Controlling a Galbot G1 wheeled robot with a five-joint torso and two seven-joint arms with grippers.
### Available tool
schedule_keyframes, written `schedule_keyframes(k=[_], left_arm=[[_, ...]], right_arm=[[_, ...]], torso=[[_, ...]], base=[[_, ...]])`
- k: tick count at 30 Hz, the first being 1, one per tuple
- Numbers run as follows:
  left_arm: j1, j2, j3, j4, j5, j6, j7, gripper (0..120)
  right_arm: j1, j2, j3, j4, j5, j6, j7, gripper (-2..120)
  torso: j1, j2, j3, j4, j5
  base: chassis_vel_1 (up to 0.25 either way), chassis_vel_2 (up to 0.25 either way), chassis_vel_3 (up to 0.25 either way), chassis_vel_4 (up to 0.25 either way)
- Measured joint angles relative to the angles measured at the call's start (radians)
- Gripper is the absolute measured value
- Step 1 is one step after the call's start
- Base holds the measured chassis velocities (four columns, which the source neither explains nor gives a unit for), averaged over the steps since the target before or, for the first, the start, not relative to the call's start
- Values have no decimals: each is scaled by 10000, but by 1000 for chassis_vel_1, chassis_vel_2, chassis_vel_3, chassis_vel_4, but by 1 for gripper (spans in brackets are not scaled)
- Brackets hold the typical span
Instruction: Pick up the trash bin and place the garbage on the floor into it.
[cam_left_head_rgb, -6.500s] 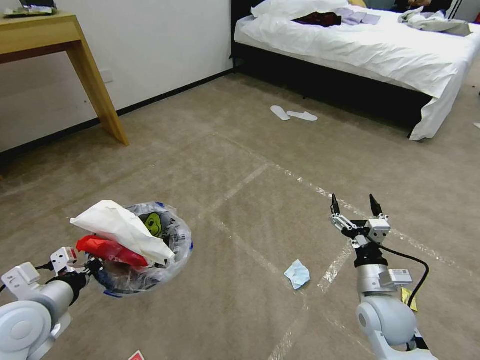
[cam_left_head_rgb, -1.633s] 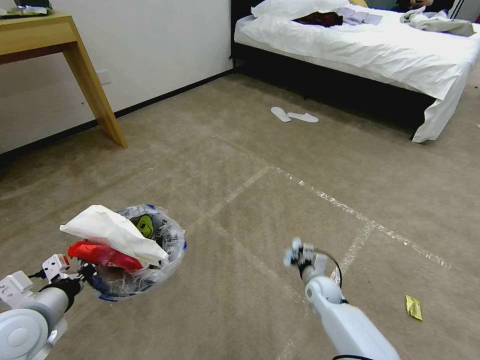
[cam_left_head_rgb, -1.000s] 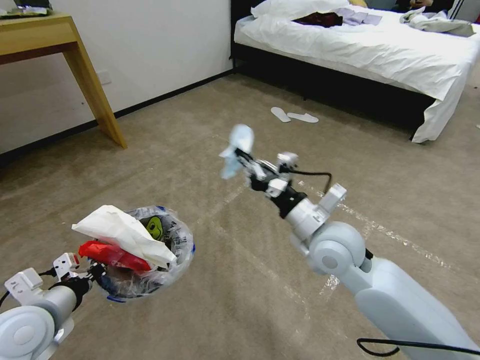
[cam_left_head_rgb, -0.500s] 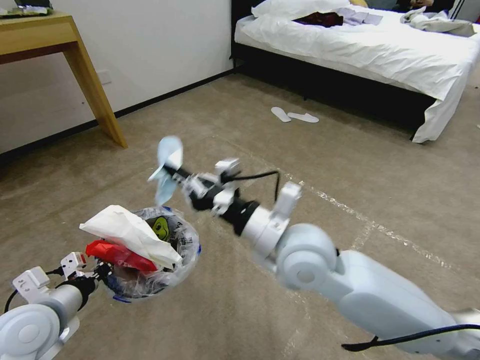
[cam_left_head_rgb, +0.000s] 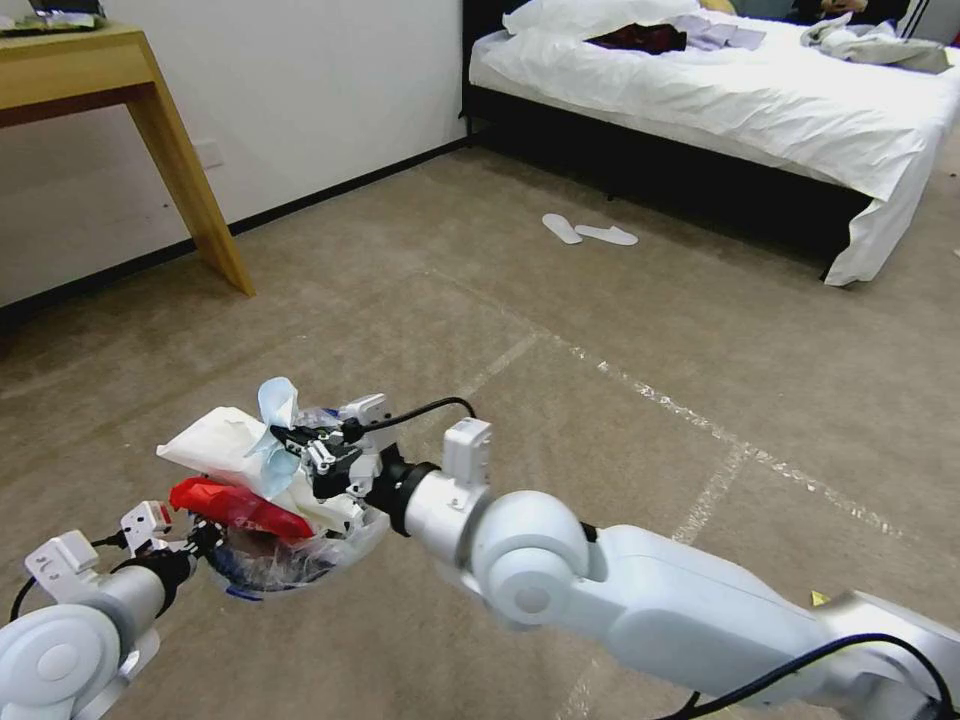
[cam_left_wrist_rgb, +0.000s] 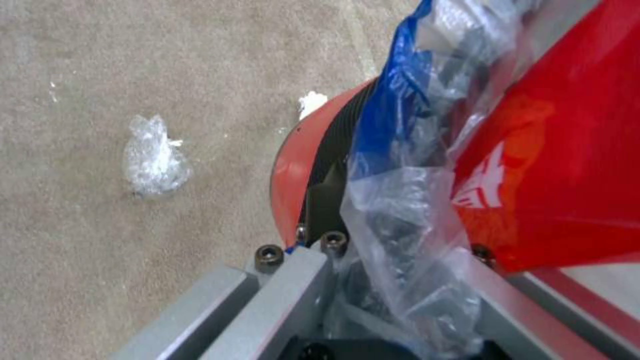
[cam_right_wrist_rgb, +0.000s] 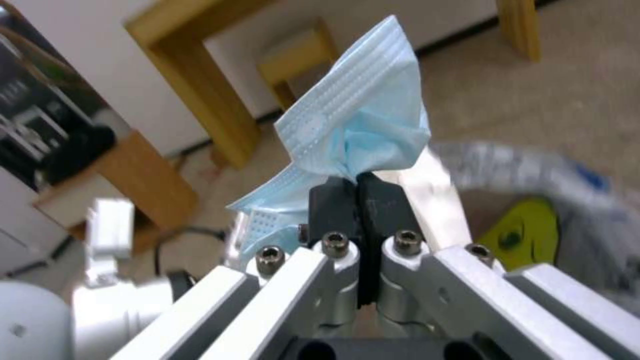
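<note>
Your right gripper (cam_left_head_rgb: 284, 440) pinches the light-blue mask (cam_right_wrist_rgb: 360, 135) above the trash bin (cam_left_head_rgb: 300, 545), which your left gripper (cam_left_head_rgb: 195, 540) clamps; white paper (cam_left_head_rgb: 225, 445) crowds its mouth.

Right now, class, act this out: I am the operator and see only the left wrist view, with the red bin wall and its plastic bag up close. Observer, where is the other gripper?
Observer: In the head view the right gripper is over the mouth of the trash bin, which the left gripper holds by the rim.
Operator: Is it carrying anything?
Observer: Yes. The right wrist view shows it shut on a light-blue mask, pinched at the fingertips.
Operator: Is there litter I cannot see?
Observer: A small yellow packet lies on the floor, just beyond the right arm.
</note>
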Motion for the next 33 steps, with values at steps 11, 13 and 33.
schedule_keyframes(k=[11, 13, 33], left_arm=[[-22, 42, -54, 59, -4, 0, 10, 0], [-31, 44, -63, 73, -4, 0, 14, 0], [-34, -40, -119, 63, 48, -17, 91, 0]], right_arm=[[200, 511, -418, -120, 652, -1646, 2289, 0], [245, 642, -497, -173, 952, -2051, 2957, 0], [598, 1089, -856, -867, 1867, -3321, 4757, 0]], torso=[[0, 0, 0, 0, 0], [0, 0, 0, -1, 0], [0, 0, 0, -1, 1]], base=[[0, 0, 0, 0], [0, 0, 0, 0], [0, 0, 0, 0]])
